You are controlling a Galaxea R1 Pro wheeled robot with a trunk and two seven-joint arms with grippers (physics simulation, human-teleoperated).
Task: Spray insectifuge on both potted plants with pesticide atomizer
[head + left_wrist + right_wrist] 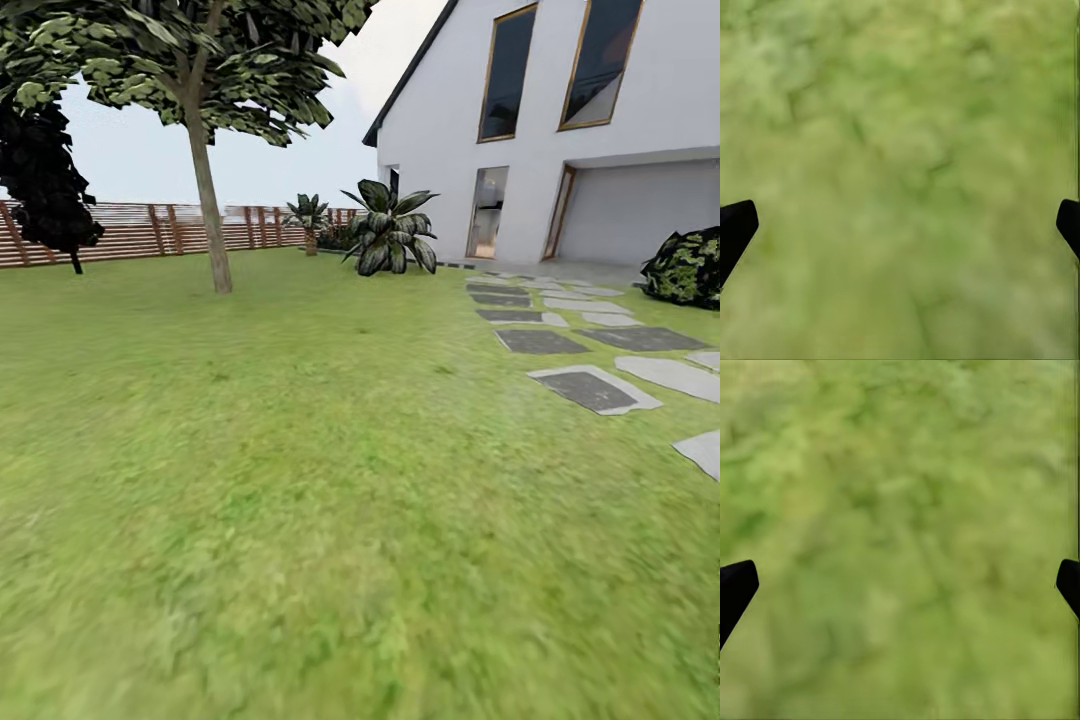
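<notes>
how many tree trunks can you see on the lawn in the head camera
2. A pale trunk stands mid-lawn at upper left; a thin dark trunk stands by the fence at far left. Others may be hidden.

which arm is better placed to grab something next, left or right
Neither, on this evidence. The left tool and right tool both hang open and empty over the blurry green lawn, in matching poses. No spray bottle is in sight here, so nothing yet favours a side.
</notes>
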